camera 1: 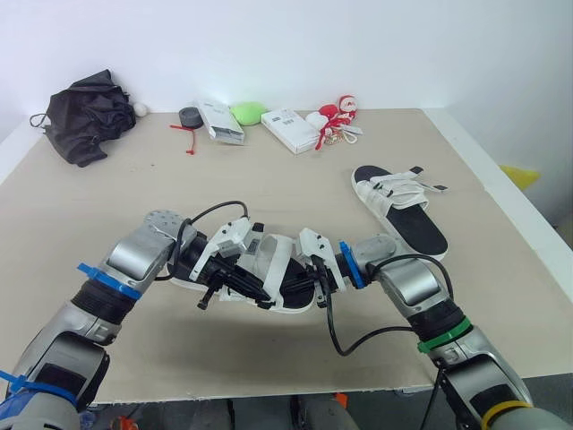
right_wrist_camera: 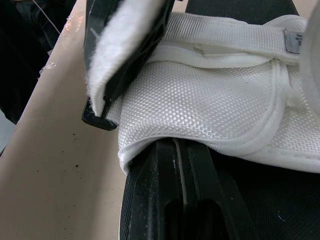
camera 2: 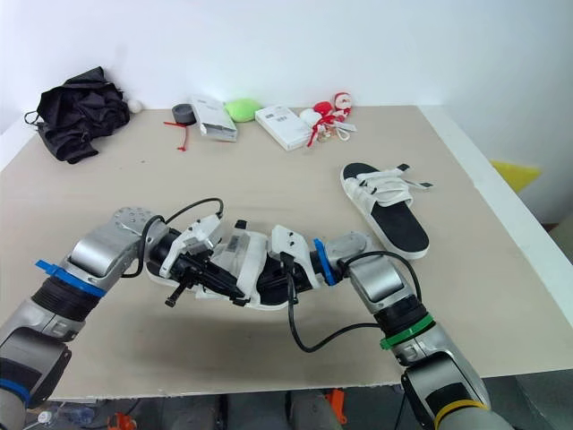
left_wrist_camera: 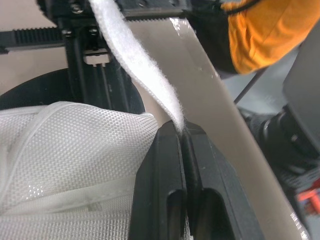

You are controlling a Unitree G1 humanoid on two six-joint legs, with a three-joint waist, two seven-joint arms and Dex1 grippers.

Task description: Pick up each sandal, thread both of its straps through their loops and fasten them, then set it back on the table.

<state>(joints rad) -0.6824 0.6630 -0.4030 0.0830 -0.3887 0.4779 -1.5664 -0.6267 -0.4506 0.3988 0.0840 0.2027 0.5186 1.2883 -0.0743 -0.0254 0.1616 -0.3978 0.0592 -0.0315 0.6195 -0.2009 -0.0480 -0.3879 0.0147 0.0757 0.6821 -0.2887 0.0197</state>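
From the head cameras: works the near sandal low at the front of the worktop, with the left tool on one side and the right tool on the other; cannot tell whether lifted or resting. Leaves the far sandal lying flat off to the right, well apart, its strap ends poking out sideways and seemingly unfastened. From the left wrist: pinches a white strap between fingers pressed tight together, holding it up off the mesh upper. From the right wrist: clamps down on the near sandal's edge, tucked under that mesh upper, probably to steady the shoe. On progress: looks early, apparently mid-threading on one strap; remains to fasten it, do the other strap, set the shoe down, then handle the far sandal.
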